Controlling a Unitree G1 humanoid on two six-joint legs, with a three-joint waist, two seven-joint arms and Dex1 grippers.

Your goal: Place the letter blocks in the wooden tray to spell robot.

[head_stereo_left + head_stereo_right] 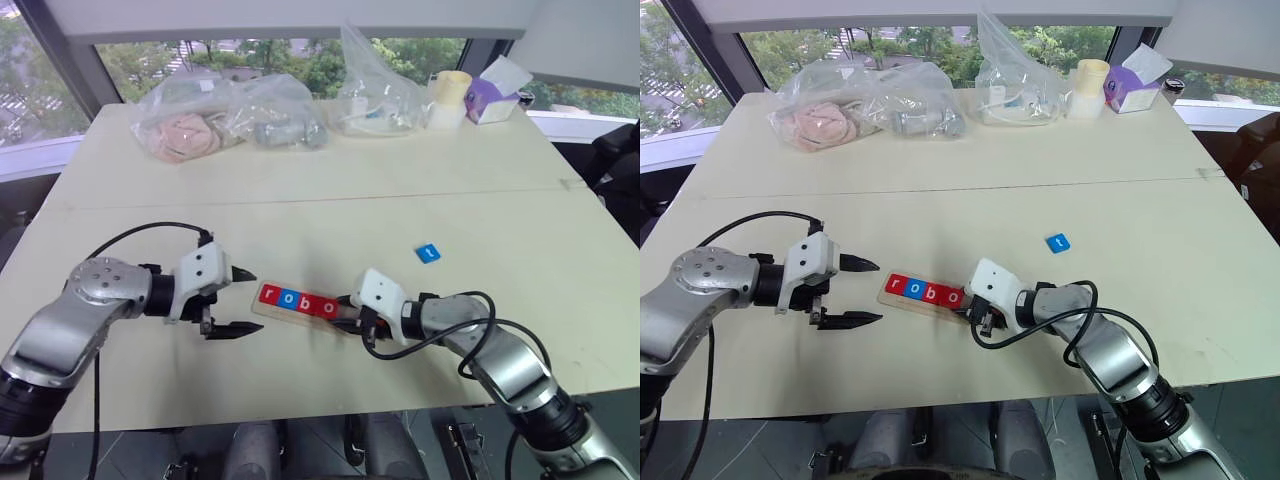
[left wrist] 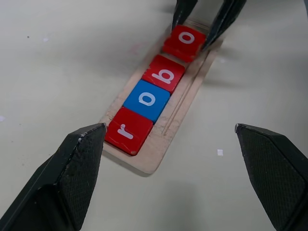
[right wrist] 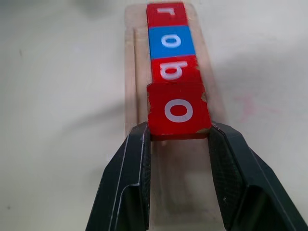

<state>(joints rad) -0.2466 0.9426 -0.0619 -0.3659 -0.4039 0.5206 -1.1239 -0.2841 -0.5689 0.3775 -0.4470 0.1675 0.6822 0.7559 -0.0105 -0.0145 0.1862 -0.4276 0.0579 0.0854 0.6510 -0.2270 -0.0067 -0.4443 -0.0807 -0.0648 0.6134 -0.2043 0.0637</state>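
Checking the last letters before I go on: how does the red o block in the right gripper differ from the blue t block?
The red o block is red, clamped in the right gripper over the wooden tray; the blue t block is blue and lies loose on the table, apart from the tray. Both are small square tiles with white letters.

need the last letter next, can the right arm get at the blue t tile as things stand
Probably not yet: the right pincer is shut on the red o tile at the wooden tray. The blue t tile lies in the open on that arm's side, nothing around it.
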